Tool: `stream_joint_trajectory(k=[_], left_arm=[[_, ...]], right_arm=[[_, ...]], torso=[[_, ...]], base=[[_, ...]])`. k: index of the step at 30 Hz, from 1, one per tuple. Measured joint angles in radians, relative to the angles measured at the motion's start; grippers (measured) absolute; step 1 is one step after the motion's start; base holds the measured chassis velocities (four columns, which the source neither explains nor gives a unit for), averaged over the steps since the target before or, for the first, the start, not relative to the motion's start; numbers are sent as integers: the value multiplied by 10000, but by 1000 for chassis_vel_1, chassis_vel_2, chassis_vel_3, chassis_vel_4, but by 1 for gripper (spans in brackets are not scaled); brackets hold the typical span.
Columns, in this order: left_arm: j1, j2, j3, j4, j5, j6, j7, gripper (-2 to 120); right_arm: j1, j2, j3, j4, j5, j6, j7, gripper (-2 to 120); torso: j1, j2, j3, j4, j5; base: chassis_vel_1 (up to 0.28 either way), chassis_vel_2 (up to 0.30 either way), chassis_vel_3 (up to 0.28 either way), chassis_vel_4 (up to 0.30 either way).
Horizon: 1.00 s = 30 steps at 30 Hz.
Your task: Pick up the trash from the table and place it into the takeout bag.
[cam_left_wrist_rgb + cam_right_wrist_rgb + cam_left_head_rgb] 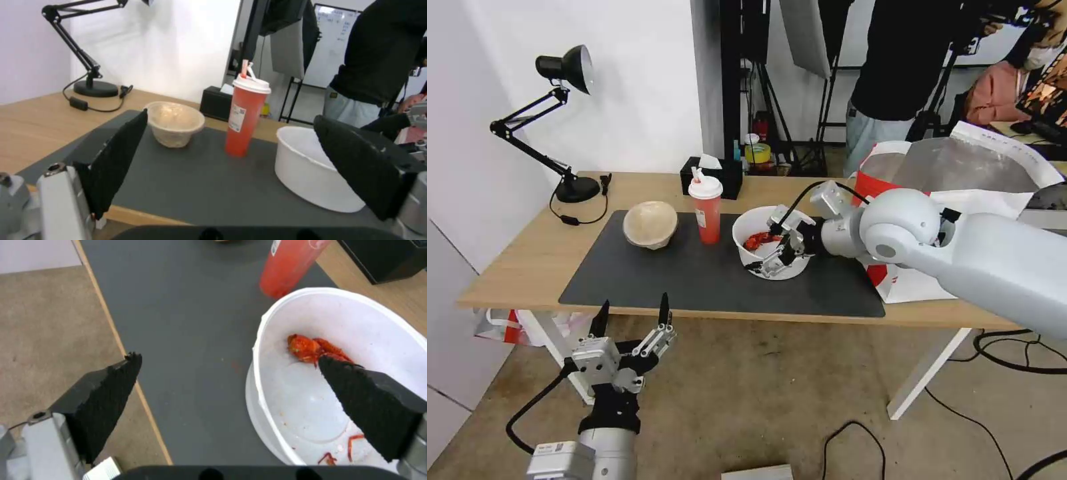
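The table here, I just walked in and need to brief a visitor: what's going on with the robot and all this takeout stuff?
The robot is clearing takeout leftovers. Its right gripper is open at the white bowl with red food scraps, one finger above it and one out past the near rim. The red cup and beige paper bowl stand untouched on the grey mat. The takeout bag stands open at the table's right end. The left gripper is held open in front of the table, higher than its top.

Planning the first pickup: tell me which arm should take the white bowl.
Right. The right gripper is open above the white bowl rim, one finger over the bowl; the left gripper is held open in front of the table.
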Motion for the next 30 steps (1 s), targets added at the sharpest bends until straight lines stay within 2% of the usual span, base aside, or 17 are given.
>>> stream_joint_trajectory(k=[30], left_arm=[[-97, -158, 166, 0, 78, 23, -17, 100]], right_arm=[[274, 524, -326, -1465, -312, 1, -583, 100]], torso=[[0, -1, 0, 0, 1]], base=[[0, 0, 0, 0]])
